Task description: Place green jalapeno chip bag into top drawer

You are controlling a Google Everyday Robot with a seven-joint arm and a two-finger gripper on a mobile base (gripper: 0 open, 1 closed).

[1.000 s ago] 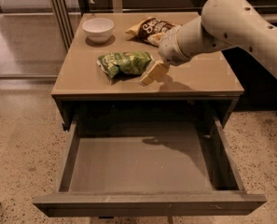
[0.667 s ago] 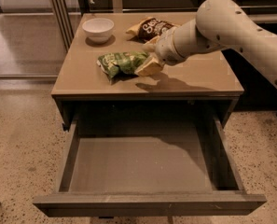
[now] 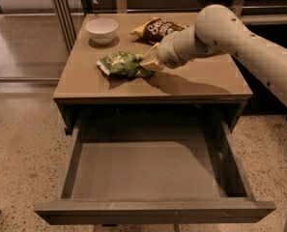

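Note:
The green jalapeno chip bag (image 3: 121, 64) lies on the tabletop (image 3: 201, 81), left of centre. My gripper (image 3: 149, 62) reaches in from the right and its tan fingers (image 3: 151, 63) are at the bag's right end, touching it. The bag still rests on the table. The top drawer (image 3: 148, 170) is pulled fully out below the table's front edge, its flat bottom bare.
A white bowl (image 3: 102, 30) stands at the back left of the table. A dark brown and yellow chip bag (image 3: 157, 29) lies at the back centre, just behind my arm. Metal legs and a glass panel stand left of the table.
My gripper has moved left along the tabletop, from beside the green bag's right end to touching it. The bag has moved slightly.

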